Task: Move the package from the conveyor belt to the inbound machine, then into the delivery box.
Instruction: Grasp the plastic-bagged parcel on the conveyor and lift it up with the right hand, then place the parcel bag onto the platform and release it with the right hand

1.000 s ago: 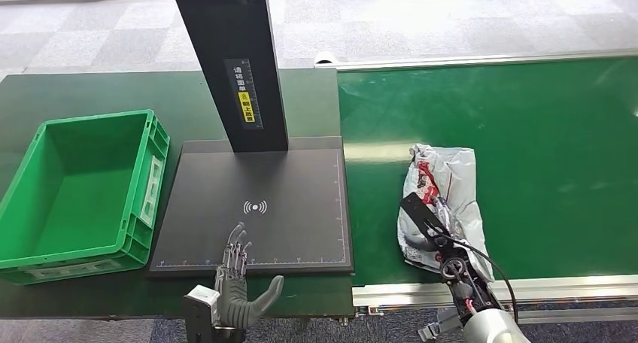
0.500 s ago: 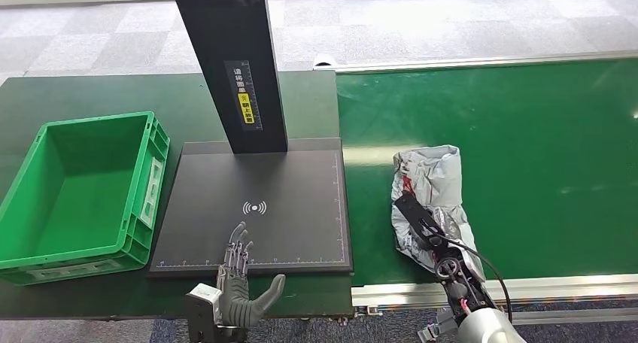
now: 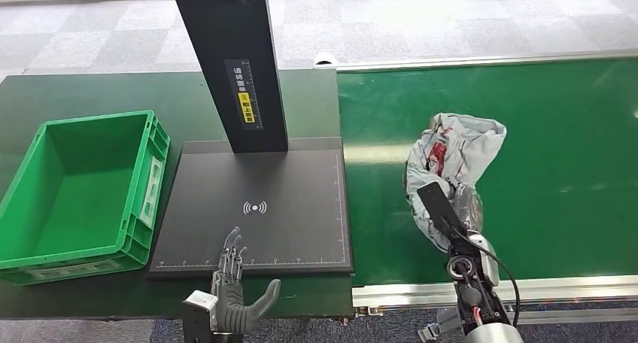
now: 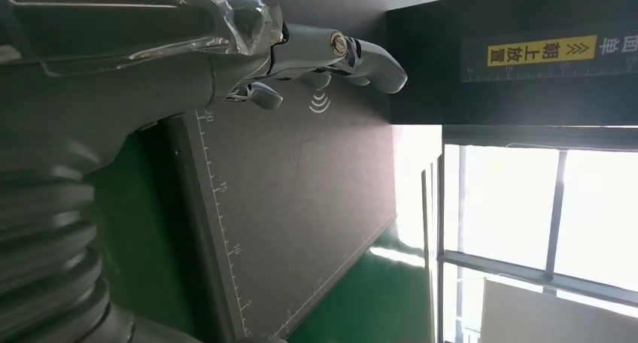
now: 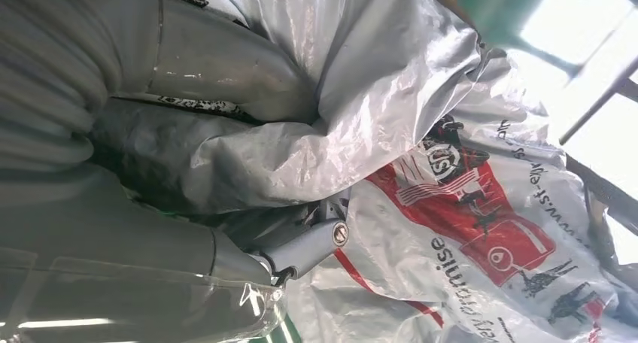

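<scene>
Package: grey plastic mailer bag (image 3: 451,159), crumpled, held above the green conveyor belt (image 3: 557,147). It had a red printed logo and black text; in the right wrist view I could read "promise" on the bag, the rest was too bent to read.
Right hand: the right hand (image 3: 451,211) was clamped on the package at its lower part, thumb and fingers pressed into the plastic.
Left hand: the left hand (image 3: 235,283) was empty w/ fingers apart, at the near edge of the inbound machine plate (image 3: 301,207).
Machine writing: black column (image 3: 233,65) carried a white ruler scale w/ Chinese characters and a yellow label; the plate showed a white wireless symbol (image 3: 255,207) and ruler marks along its edges.
Delivery box: green crate (image 3: 154,170), just beside the plate on the left, nothing inside.
Open room: the plate top was free; a wide part of the belt was bare right of the package.
Surface: dark green surface (image 3: 90,95) under the crate and machine; metal rail at the belt's near edge.
Room: grey carpet tiles (image 3: 421,19) behind.
</scene>
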You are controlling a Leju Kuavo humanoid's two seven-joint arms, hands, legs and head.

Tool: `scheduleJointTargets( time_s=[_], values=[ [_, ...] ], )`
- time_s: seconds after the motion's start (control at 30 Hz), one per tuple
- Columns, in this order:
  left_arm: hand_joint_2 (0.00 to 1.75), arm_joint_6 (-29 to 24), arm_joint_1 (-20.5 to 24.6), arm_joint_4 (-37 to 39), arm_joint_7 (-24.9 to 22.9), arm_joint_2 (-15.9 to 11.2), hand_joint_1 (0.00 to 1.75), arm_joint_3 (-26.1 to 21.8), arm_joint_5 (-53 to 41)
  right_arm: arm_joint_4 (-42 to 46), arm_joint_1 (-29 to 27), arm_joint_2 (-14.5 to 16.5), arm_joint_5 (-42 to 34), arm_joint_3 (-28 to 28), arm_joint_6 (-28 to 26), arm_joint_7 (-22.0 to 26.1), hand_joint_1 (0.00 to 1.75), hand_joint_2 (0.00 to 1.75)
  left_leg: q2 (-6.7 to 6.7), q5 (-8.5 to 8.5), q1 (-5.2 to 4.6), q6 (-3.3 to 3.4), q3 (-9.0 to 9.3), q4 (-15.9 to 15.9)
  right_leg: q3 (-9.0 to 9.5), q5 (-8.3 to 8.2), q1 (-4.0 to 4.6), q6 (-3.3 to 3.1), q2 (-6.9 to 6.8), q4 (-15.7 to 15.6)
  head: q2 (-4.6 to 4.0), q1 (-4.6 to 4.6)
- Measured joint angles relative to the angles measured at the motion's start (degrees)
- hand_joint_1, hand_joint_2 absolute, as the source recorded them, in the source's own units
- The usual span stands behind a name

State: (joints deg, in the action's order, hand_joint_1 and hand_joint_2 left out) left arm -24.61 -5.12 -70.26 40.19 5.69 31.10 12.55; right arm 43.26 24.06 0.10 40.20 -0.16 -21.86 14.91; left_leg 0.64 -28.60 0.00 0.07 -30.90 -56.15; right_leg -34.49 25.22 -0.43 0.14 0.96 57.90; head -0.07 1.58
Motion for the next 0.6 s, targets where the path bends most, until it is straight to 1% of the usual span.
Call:
scheduleJointTargets(
  time_s=[0.07,0.13,0.27,0.43,0.53,0.6],
  values=[
    [1.75,-0.3,-0.44,-0.39,0.0,-0.07,0.0,-0.41,0.06,7.56,-1.28,-0.39,-1.0,0.96,0.96,-0.78,1.75,1.75,-0.01,0.0,0.0,0.0,-0.04,0.0,-0.04,0.0,0.0,0.0,0.01,0.0,0.0,0.01],
    [1.75,0.29,-0.69,-0.55,0.0,-0.13,0.0,-0.82,0.8,13.48,-1.84,-0.82,-2.64,2.22,3.21,-1.09,1.75,1.75,-0.02,0.0,0.0,0.0,-0.06,0.0,-0.06,0.0,0.0,0.0,0.02,0.0,0.0,0.01],
    [1.75,2.41,-0.61,-0.44,0.0,-0.14,0.0,-1.55,2.4,20.33,-1.83,-1.34,-6.28,5.7,9.47,-0.61,1.75,1.75,-0.02,0.01,0.0,0.0,-0.07,0.0,-0.06,0.0,0.01,0.0,0.02,0.0,-0.01,0.01],
    [1.75,3.62,0.74,0.96,0.0,0.28,0.0,-2.11,3.2,22.0,-0.62,-0.51,-7.12,10.72,14.31,-0.58,1.75,1.75,-0.02,0.05,0.01,0.01,-0.12,0.01,-0.04,-0.01,0.01,-0.01,0.02,0.02,0.0,-0.01],
    [1.75,3.48,2.32,2.51,0.0,0.91,0.0,-2.31,3.2,20.16,0.67,1.43,-8.33,14.48,18.47,-0.74,1.75,1.75,-0.04,0.06,0.01,0.0,-0.07,0.01,-0.04,-0.02,0.01,-0.01,0.04,0.03,0.0,0.01],
    [1.75,2.76,3.16,3.32,0.0,1.42,0.0,-2.44,3.15,17.98,1.55,2.97,-9.33,16.94,20.31,-0.63,1.75,1.75,0.02,0.09,0.01,0.0,-0.06,0.01,-0.06,-0.02,0.02,-0.01,-0.02,0.03,0.0,0.01]
  ],
)
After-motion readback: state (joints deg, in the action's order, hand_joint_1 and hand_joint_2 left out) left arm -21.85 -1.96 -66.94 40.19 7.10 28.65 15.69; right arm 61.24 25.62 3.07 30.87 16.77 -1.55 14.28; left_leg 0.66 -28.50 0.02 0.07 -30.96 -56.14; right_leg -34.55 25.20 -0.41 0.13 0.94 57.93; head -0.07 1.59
